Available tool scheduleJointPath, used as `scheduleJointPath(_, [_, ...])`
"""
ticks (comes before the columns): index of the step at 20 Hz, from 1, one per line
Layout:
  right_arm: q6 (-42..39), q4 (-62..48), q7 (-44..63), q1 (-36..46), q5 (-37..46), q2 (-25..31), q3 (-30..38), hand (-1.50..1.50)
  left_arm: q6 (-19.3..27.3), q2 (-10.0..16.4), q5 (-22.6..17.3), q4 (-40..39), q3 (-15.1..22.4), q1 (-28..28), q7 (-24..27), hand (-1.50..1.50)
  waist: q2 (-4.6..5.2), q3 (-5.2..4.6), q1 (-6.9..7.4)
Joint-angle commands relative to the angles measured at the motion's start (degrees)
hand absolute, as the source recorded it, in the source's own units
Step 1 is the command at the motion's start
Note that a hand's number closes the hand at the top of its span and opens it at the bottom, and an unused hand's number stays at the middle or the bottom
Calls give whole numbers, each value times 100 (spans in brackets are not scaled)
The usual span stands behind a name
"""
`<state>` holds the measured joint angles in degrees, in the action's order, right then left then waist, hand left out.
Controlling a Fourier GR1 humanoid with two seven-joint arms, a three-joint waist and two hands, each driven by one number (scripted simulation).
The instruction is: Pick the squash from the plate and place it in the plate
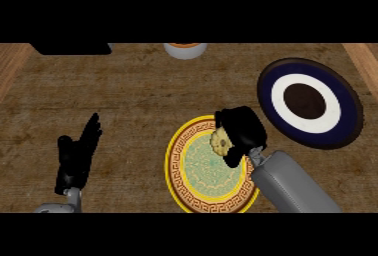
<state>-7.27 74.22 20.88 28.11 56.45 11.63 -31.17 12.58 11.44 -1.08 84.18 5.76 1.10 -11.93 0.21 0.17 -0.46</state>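
Black right hand (242, 127) curls round the pale-yellow scalloped squash (220, 143); looks light, stiff, best pinched across its rim

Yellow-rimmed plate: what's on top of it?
A pale yellow squash near the upper right rim of the plate, right hand curled over it. The hand hides most of the squash.
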Motion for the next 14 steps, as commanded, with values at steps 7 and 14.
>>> scheduleJointPath(7, [2201, 1142, -378, -441, 367, 328, 811, 150, 32, -144, 11, -366, -117, 113, 204, 0, -46, -18, -76])
scheduleJointPath(14, [2584, 1830, -65, -835, 549, 595, 1647, 150, -138, 3, 24, -4, -162, 4, 20, 0, -31, -17, 27])
